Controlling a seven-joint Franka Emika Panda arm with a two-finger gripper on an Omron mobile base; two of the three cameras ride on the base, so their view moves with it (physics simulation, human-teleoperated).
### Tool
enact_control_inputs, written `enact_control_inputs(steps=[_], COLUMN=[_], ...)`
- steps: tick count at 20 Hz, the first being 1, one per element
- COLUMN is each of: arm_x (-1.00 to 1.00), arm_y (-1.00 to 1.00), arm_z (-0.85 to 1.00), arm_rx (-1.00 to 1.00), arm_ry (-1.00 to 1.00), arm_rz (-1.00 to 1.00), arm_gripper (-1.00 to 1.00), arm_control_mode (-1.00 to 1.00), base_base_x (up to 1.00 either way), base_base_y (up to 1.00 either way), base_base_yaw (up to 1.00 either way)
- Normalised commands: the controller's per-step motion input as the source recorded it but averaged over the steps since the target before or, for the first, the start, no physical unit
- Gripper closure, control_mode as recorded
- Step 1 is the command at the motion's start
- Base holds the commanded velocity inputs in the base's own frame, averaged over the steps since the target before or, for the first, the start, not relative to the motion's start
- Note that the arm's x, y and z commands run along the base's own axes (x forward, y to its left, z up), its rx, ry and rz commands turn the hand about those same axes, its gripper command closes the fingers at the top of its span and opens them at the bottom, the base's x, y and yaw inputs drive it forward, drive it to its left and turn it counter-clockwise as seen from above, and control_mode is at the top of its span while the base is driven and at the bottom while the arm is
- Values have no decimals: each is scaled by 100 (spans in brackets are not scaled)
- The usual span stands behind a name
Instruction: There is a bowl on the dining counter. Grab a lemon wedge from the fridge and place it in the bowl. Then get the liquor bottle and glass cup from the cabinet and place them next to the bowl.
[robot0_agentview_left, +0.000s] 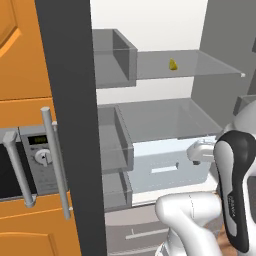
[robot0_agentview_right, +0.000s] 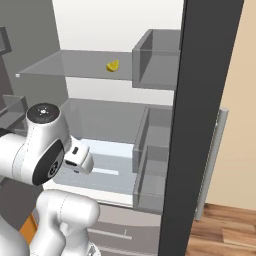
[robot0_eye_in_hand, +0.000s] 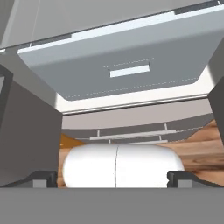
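One lemon wedge (robot0_agentview_left: 172, 64) lay mid-shelf on the fridge's upper glass shelf (robot0_agentview_left: 210, 65). Pincer (robot0_eye_in_hand: 113, 177) stood wide and empty, aimed low at the crisper drawer (robot0_eye_in_hand: 131, 70); rising, it risked striking the shelf's front edge.

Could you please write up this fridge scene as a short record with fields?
fridge: doors open, glass shelves and door bins on show
lemon wedge: lying alone on the upper glass shelf
drawer: pale drawer below the shelves, shut
gripper: open and holding nothing, low in front of the drawer
microwave: left of the fridge, set in orange cabinets
task stage: lemon wedge not yet picked up
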Motion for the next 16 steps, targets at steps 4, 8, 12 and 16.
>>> enact_control_inputs(steps=[4, 8, 12, 16], arm_x=[0, 0, 0, 3], arm_y=[0, 0, 0, -1], arm_z=[0, 48, 80, 69], arm_rx=[0, -19, -25, -19], arm_ry=[0, -25, -32, -26], arm_rz=[0, -6, -10, -9], arm_gripper=[-100, -100, -100, -100], arm_control_mode=[100, -100, -100, -100], base_base_x=[8, 0, 0, 0], base_base_y=[0, 0, 0, 0], base_base_yaw=[0, 0, 0, 0])
